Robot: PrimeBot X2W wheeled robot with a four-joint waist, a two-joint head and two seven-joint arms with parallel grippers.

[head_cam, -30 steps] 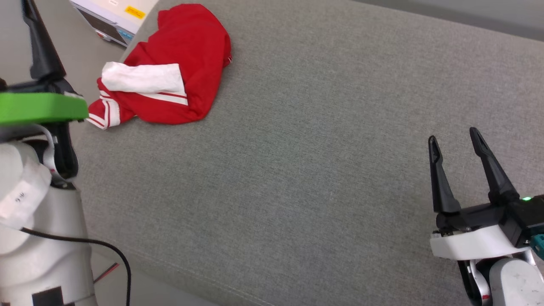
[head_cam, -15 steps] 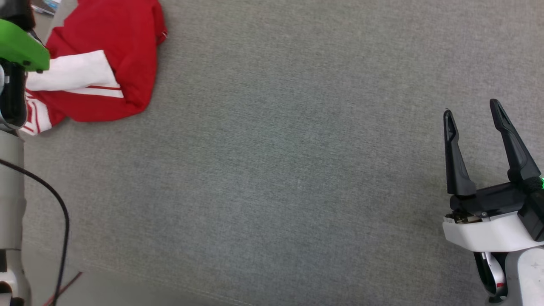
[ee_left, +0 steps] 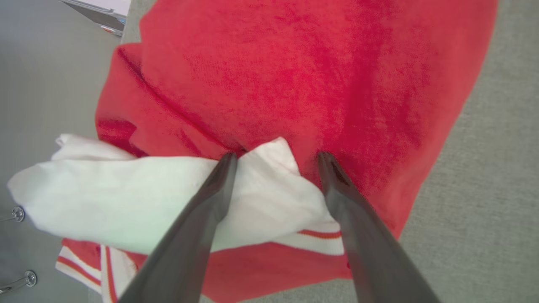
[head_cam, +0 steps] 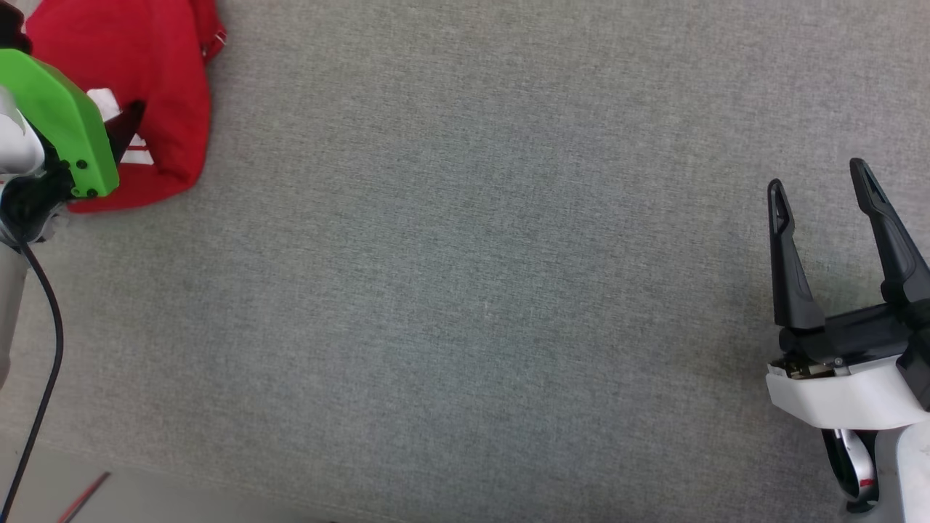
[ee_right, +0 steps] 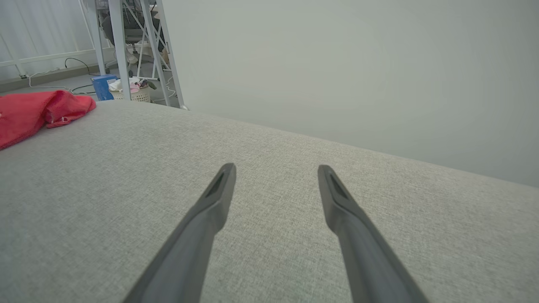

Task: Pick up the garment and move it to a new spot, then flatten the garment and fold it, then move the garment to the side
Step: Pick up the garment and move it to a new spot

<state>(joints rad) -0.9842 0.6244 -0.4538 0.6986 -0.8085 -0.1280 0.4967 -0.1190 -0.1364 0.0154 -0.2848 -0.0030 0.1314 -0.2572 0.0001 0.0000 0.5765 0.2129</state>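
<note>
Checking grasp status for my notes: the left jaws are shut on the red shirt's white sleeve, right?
Not quite. The left jaws are open over the white sleeve of the red shirt, not shut on it, as the left wrist view shows.

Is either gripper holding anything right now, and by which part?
Nothing is held. The left gripper is open, its fingers at the shirt's white sleeve, not closed on it. The right gripper is open over the grey surface.

– What kind of place is this?
– It looks like a robot test room. Behind the wide grey fabric-covered surface (ee_right: 379, 189) stand white metal frame legs (ee_right: 119, 46). Black cables (ee_right: 76, 59) lie on the floor, near a small blue box (ee_right: 103, 86) and a pale woven basket (ee_right: 137, 96).
</note>
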